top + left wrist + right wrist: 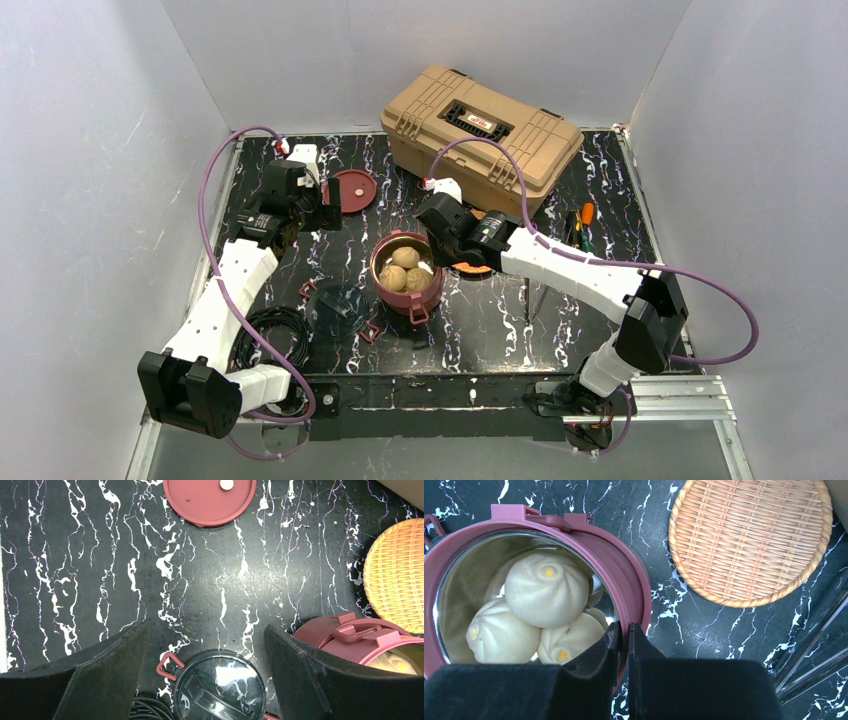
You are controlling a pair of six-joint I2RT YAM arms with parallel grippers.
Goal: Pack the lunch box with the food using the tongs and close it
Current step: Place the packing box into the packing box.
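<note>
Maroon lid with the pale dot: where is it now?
The maroon lid lies flat on the table's far-left part in the top view, beside the left hand, left of the tan toolbox.

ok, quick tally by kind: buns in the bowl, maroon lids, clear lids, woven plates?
Buns in the lunch box bowl: 3 showing, any beneath hidden
Maroon lid: 1
Clear lid: 1
Woven plate: 1
Total: 6

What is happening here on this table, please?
Two robot arms are packing a lunch box. Its maroon bowl already holds buns and is not closed yet. The right hand is shut, right at the bowl's rim. The left hand is open and empty over the table. The maroon lid lies apart, and the woven plate is empty.
</note>
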